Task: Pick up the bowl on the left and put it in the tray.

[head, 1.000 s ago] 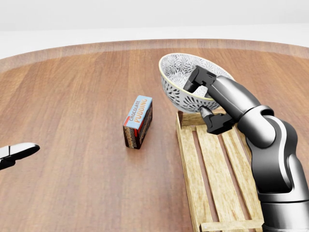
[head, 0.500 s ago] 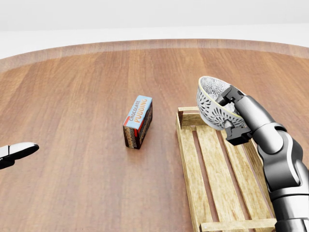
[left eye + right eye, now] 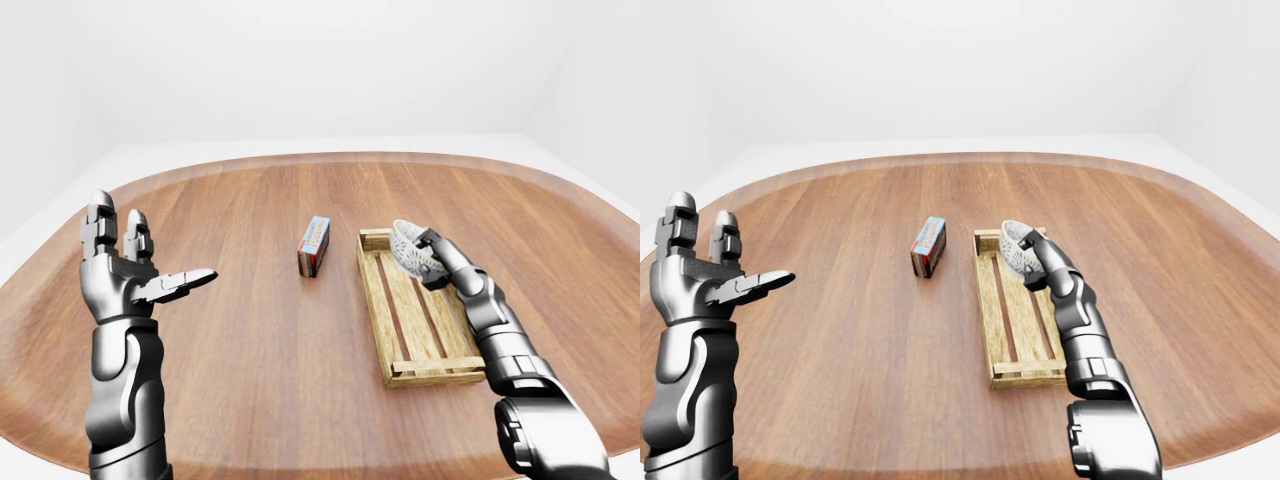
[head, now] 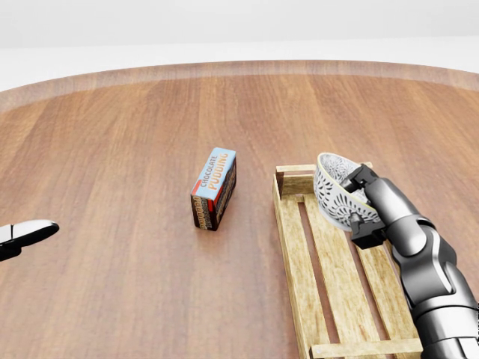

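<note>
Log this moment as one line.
right robot hand: shut on bowl, tilted over tray | left robot hand: open, empty | box: left of tray in head view

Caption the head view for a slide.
Right hand holds the tilted bowl above the tray; pudding box stands to its left.

Setting: bare simulated test room, rendered. Plain white walls (image 3: 300, 70) meet a pale, uniform floor (image 3: 130, 165). One large wooden table (image 3: 250, 350) with a rounded rim fills the views. Props near its middle: a pudding box (image 4: 214, 187) and a slatted wooden tray (image 4: 299, 262), staged as for a trial.
</note>
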